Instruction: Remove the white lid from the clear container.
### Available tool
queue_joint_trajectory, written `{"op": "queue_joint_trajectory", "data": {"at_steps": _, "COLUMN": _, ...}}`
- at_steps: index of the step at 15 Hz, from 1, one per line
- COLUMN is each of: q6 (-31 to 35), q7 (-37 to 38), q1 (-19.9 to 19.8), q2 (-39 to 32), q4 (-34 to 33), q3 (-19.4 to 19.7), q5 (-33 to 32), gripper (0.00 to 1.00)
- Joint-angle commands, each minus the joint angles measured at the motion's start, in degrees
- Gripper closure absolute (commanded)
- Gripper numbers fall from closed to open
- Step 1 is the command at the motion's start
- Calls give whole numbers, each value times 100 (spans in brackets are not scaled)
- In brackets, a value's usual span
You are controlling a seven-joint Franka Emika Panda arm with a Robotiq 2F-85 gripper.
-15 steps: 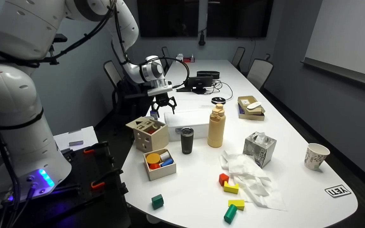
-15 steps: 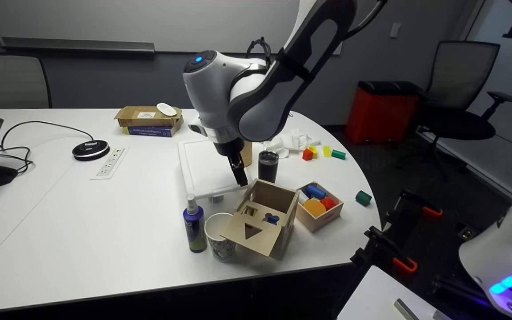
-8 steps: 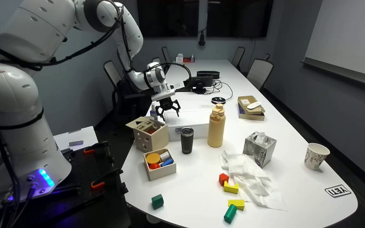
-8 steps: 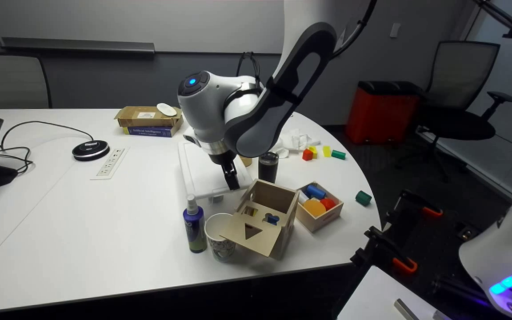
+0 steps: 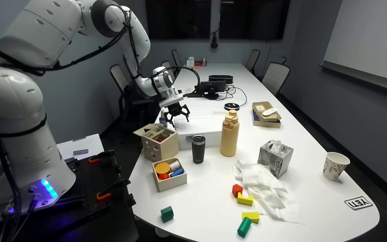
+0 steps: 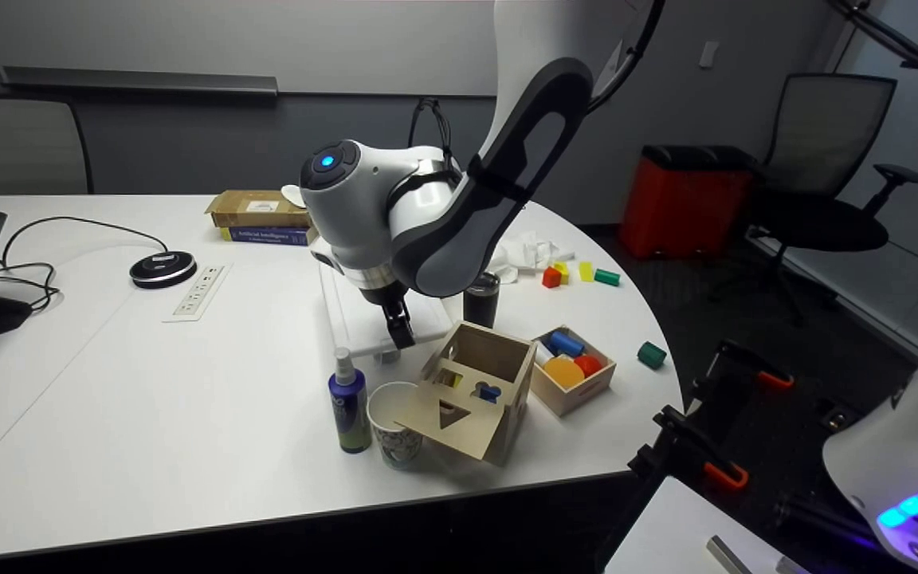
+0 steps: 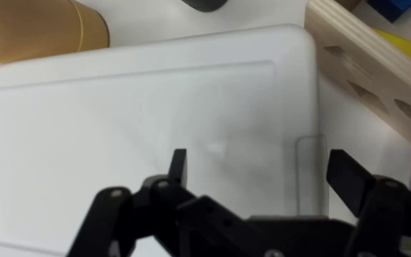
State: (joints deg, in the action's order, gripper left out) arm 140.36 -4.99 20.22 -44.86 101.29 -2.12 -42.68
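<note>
1. Claw (image 7: 257, 160) is hanging over one end of the white lid (image 7: 127, 135), its fingers (image 7: 346, 175) pointing downward.
2. Claw state: released. The fingers are standing wide apart; in the wrist view, one is overlying the lid surface and one is extending past the short edge.
3. Contact: the views are not showing clearly whether the fingers are touching the lid.
4. White lid: it is lying flat beneath the claw and is covering the clear container (image 5: 213, 139), which is resting on the table (image 5: 210, 188).
5. Rounded tab (image 7: 310, 175): it is occupying the short edge of the lid, between the fingers, just beside the outer one.
6. Wooden shape box (image 5: 170, 148): in an exterior view, it is standing near the claw, to the left and toward the foreground; its cut-out panel (image 6: 419, 418) is slanting outward.
7. Dark tumbler (image 5: 198, 151) and yellow bottle (image 5: 229, 137): in an exterior view, both are standing upright to the claw's right, toward the foreground, the bottle farther right.
8. Spray bottle (image 6: 351, 414) and paper cup (image 6: 397, 450): in an exterior view, both are standing just beside each other, toward the foreground from the claw, the spray bottle farther left.
9. Wooden tray (image 5: 175, 183): it is holding colored blocks (image 5: 162, 167) and is sitting past the shape box from the claw.
10. Tissue box (image 5: 270, 158): it is standing well apart from the claw, beside crumpled white paper (image 5: 264, 188).
</note>
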Motion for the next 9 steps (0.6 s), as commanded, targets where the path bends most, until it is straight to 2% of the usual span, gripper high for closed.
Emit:
{"op": "queue_joint_trajectory", "data": {"at_steps": 1, "q6": 146, "q7": 405, "q1": 116, "q2": -111, "q4": -186, "q3": 202, "q5": -420, "gripper": 0}}
{"op": "queue_joint_trajectory", "data": {"at_steps": 9, "q6": 70, "q7": 638, "q1": 11, "q2": -125, "q4": -163, "q3": 132, "q5": -736, "gripper": 0}}
